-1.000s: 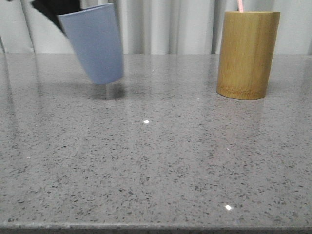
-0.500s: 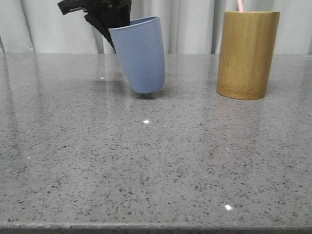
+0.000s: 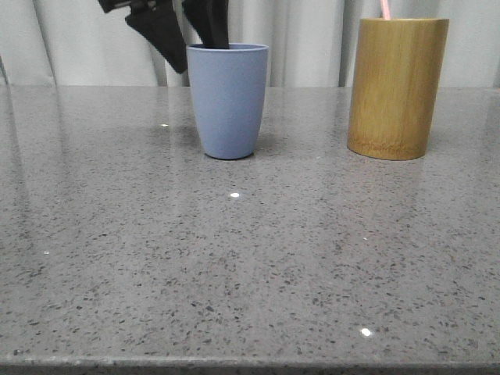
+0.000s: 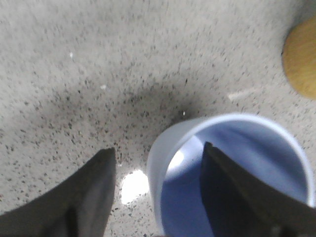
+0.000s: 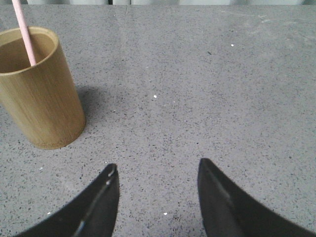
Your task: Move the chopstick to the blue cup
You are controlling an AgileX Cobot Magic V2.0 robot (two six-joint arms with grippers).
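Observation:
The blue cup [image 3: 227,101] stands upright on the table, left of the bamboo holder [image 3: 397,87]. My left gripper [image 3: 200,56] hangs over the cup's left rim. In the left wrist view the left gripper [image 4: 155,150] is open, with one finger inside the cup [image 4: 247,148] and the other outside, both apart from the wall. One pale pink chopstick [image 3: 385,8] sticks up out of the bamboo holder and shows in the right wrist view [image 5: 24,34]. My right gripper [image 5: 158,165] is open and empty over bare table, beside the holder [image 5: 42,98]; it is out of the front view.
The grey speckled table [image 3: 250,258] reaches to its front edge at the bottom of the front view. Pale curtains [image 3: 305,39] hang behind the table. The bamboo holder's edge shows in the left wrist view [image 4: 302,59].
The left gripper carried the tilted blue cup to the right, toward the bamboo holder. The cup now stands upright on the table and the jaws have opened off its wall.

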